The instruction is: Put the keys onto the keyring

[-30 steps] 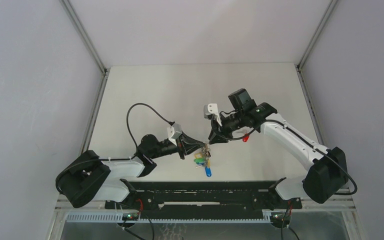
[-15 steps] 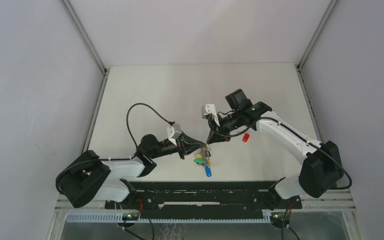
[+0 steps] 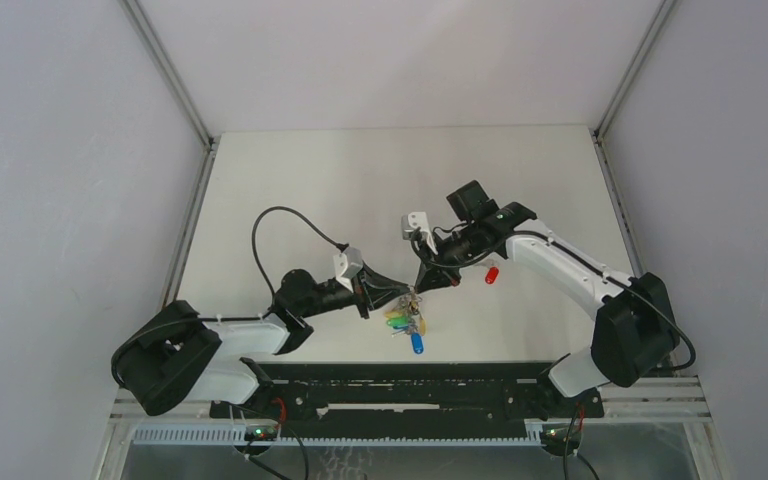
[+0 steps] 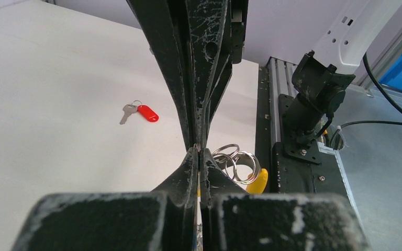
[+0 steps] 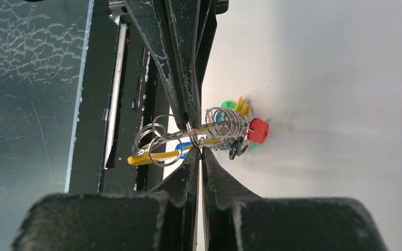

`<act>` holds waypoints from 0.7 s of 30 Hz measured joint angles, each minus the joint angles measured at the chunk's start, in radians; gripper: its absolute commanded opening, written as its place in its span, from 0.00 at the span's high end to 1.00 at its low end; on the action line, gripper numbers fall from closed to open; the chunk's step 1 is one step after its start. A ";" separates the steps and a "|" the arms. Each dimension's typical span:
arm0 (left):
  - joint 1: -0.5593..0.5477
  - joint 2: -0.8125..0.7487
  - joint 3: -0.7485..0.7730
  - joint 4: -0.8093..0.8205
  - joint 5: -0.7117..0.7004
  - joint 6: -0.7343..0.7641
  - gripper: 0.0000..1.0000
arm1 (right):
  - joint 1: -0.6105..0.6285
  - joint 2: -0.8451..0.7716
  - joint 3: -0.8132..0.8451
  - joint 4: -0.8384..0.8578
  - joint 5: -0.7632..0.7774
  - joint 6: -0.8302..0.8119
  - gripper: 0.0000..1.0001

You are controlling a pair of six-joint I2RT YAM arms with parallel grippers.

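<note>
The keyring (image 3: 407, 318) hangs just above the table near the front middle, a cluster of steel rings (image 5: 158, 139) with green, blue, yellow and red-headed keys. My left gripper (image 3: 404, 297) is shut on one of its rings, seen edge-on between the left gripper's (image 4: 198, 152) pressed tips. My right gripper (image 3: 420, 286) meets it tip to tip from the far side. The right gripper's (image 5: 199, 149) jaws are shut, pinching a ring wire at their very tip. A loose red-headed key (image 3: 491, 273) lies flat on the table behind the right arm, and the red key (image 4: 142, 112) is untouched.
The black rail (image 3: 410, 385) carrying both arm bases runs along the near edge, close under the hanging keys. A black cable (image 3: 270, 225) loops above the left arm. Grey walls enclose the white table (image 3: 360, 180) on three sides.
My right gripper has closed and shifted slightly left toward the left gripper's tips, now nipping the keyring. The left gripper and the red key have stayed put.
</note>
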 measured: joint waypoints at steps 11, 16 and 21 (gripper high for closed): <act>0.000 0.003 0.000 0.039 0.000 -0.027 1.00 | 0.003 0.005 -0.003 0.016 -0.001 0.016 1.00; 0.000 0.016 0.000 0.061 0.000 -0.043 1.00 | 0.006 -0.028 -0.050 0.075 -0.001 0.048 0.97; 0.000 0.017 0.000 0.093 0.000 -0.051 1.00 | 0.005 -0.092 -0.085 0.125 0.010 0.069 0.86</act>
